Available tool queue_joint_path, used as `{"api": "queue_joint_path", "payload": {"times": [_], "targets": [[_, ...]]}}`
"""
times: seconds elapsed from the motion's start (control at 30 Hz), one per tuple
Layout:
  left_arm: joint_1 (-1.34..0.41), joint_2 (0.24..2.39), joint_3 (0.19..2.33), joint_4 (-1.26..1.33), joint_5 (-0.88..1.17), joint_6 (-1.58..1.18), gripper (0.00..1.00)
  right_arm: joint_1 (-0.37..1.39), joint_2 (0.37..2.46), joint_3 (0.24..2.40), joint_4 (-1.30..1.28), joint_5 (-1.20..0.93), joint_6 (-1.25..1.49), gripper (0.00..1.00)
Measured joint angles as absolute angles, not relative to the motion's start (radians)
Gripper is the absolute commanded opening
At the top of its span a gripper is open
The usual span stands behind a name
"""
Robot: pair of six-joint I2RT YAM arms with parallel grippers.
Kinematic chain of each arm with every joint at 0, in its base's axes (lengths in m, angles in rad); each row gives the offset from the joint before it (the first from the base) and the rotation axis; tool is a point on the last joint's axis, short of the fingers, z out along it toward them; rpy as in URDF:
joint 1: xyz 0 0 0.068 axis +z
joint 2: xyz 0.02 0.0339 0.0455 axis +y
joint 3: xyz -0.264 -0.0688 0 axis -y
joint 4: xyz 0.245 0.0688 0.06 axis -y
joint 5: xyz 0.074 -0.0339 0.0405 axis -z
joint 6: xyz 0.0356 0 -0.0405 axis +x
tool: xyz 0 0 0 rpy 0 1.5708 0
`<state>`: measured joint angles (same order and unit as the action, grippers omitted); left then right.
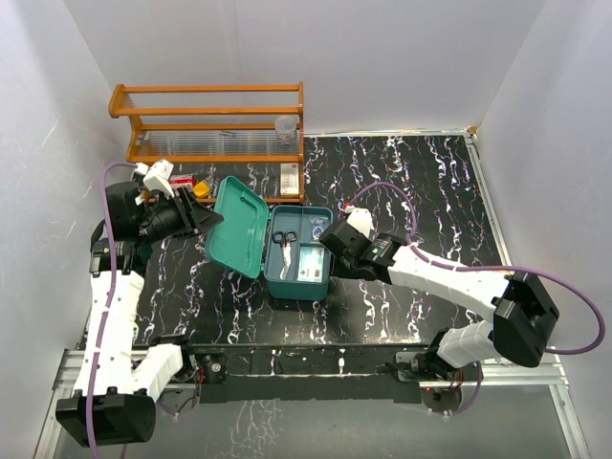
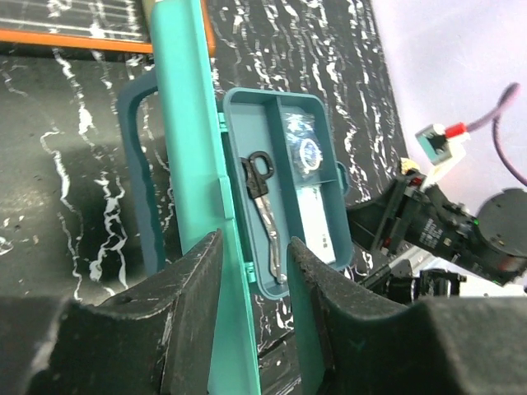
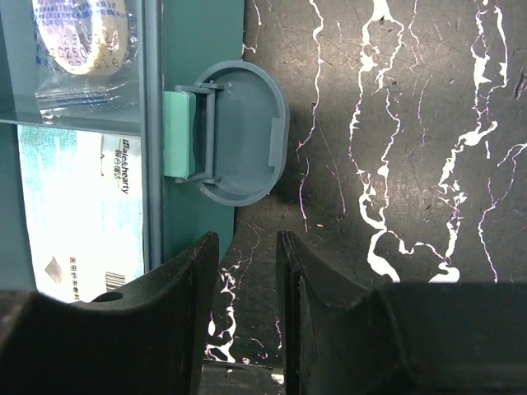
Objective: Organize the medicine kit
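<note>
- Top external view: the medicine kit [image 1: 299, 256] lies open near the middle of the marbled black table [image 1: 430, 191]. Its lid [image 1: 239, 225] stands up along its left side.
- Black-handled scissors [image 1: 284, 239] lie in the kit's narrow left compartment. In the right one a clear sealed packet [image 1: 316, 226] sits at the far end and a white printed box [image 1: 308, 261] at the near end.
- An orange rack [image 1: 210, 115] stands at the table's far edge with a small clear cup [image 1: 285, 127] on it.
- My left arm rises from its base and bends rightward at the wrist. My left claw [image 2: 254, 243] straddles the lid's edge with its fingers apart. A gap shows between the lid and one pad, so it is not clamped.
- My right arm stretches low across the table toward the left. My right claw [image 3: 247, 243] sits just beside the kit's right wall, near the latch [image 3: 235, 136]. Its fingers are narrowly apart with only table between them.
- The kit's long axis runs roughly far to near. Its hinge is toward my left arm, and the latch faces my right arm.
</note>
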<state>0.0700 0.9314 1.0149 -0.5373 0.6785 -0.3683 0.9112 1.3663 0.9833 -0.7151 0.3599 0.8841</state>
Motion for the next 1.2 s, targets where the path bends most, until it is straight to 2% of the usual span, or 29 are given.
{"api": "queue_joint_path", "payload": {"times": [0.73,1.07,1.2], "targets": [[-0.051,0.875,0.932,-0.298,0.854,-0.653,0.36,0.907,1.339,0.951,-0.676,0.36,0.914,0.32],[-0.279,0.914,0.852,-0.042,0.868,-0.863,0.38,0.902,1.315,0.934,-0.651,0.36,0.938,0.31],[-0.364,0.982,0.828,-0.033,0.855,-0.902,0.41,0.902,1.279,0.931,-0.641,0.369,0.962,0.31]]}}
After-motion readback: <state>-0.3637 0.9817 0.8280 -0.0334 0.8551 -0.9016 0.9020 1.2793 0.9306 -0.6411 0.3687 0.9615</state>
